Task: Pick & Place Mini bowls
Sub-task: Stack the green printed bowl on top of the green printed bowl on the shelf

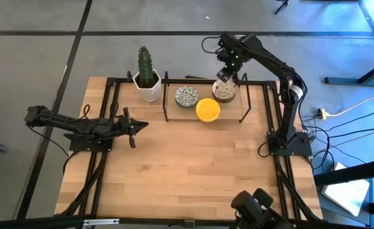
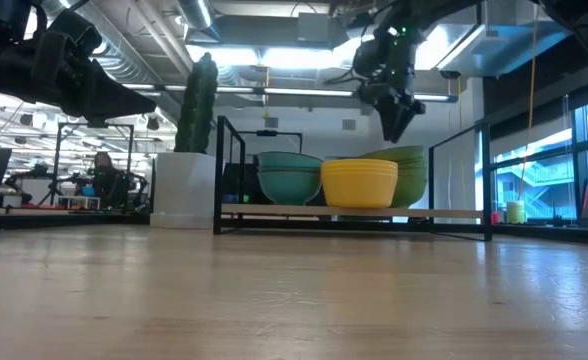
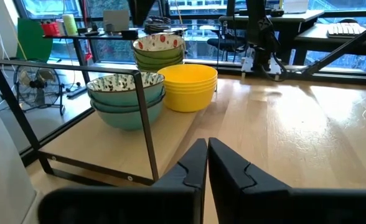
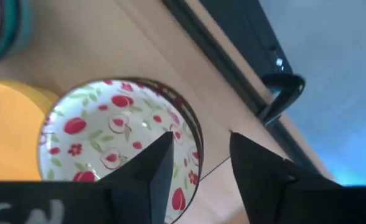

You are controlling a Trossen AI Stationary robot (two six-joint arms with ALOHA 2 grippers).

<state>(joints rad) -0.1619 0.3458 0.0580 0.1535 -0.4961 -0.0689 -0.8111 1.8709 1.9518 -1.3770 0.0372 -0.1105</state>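
L arm lies low over the table's left side, left gripper (image 1: 134, 126) w/ fingers (image 3: 195, 163) pressed together, nothing in them, aimed toward the rack. Cactus pot (image 1: 149, 89) sits at the back edge, just left of the black rack (image 1: 166, 102). On the rack, L to R: blue-green bowl stack (image 1: 186, 97), yellow bowl stack (image 1: 207, 109) touching it, red-speckled bowl stack (image 1: 224, 90) at the back right. Right gripper (image 1: 225, 74) hangs just above the speckled stack, jaws parted partway, rim of the top bowl (image 4: 117, 134) beside one finger, not gripped.
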